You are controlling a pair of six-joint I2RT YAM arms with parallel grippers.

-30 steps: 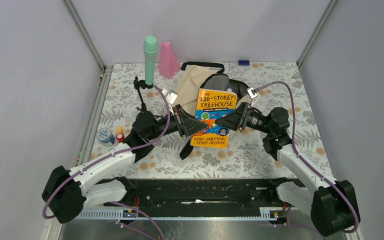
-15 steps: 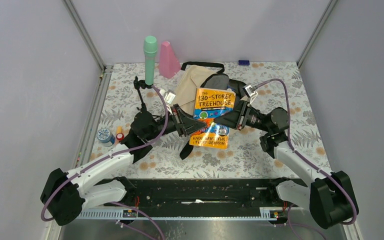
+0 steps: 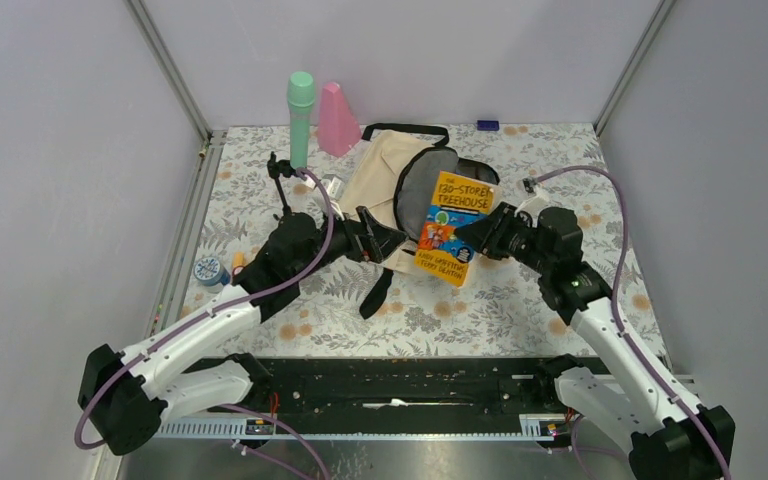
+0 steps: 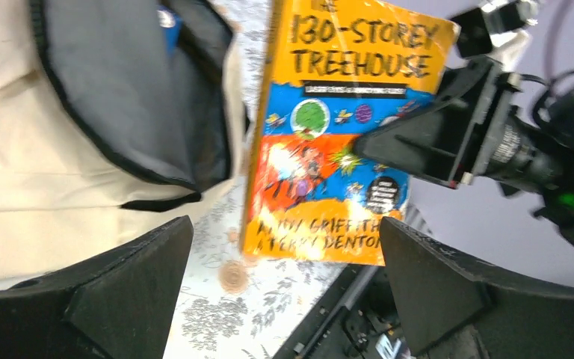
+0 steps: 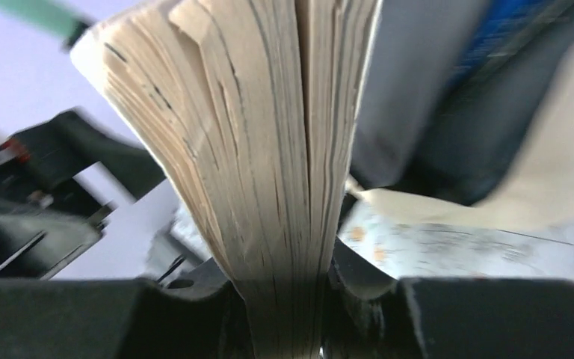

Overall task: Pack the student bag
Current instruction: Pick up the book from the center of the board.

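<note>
Since a second ago: a shift of the book (image 3: 455,225) back and to the right, with a steeper tilt, and a release on its left side. Left claw (image 3: 385,238) now off the cover, fingers (image 4: 119,299) spread wide with nothing between them. Right claw (image 3: 475,232) clamped on the book's right edge, pinching the whole block of pages, seen edge-on from the right wrist.

Under both claws, a table (image 3: 520,300) with a leaf-and-flower cloth.

Just beyond the left claw and to the left of the right claw, the student bag (image 3: 375,170): cream cloth, black trim, lying flat, mouth unzipped and gaping. Inside, grey lining (image 4: 112,82) and something blue (image 4: 168,16) at the far end, too little of it showing to name. Cannot tell what lies deeper.

Book not in the bag. Held tilted between the two claws, overlapping the right half of the mouth in the top view, lower corner out over the cloth. Cannot tell whether touching the bag.

Well beyond the left claw, toward the back left: a tall green cylinder (image 3: 300,118), upright, with a pink cone (image 3: 338,118) just beside it.

Well to the left of the left claw, near the table's edge: a roll of tape (image 3: 207,270) and a small tube (image 3: 239,270) beside it.

Far beyond the right claw, at the back edge: a small dark-blue thing (image 3: 487,125).
</note>
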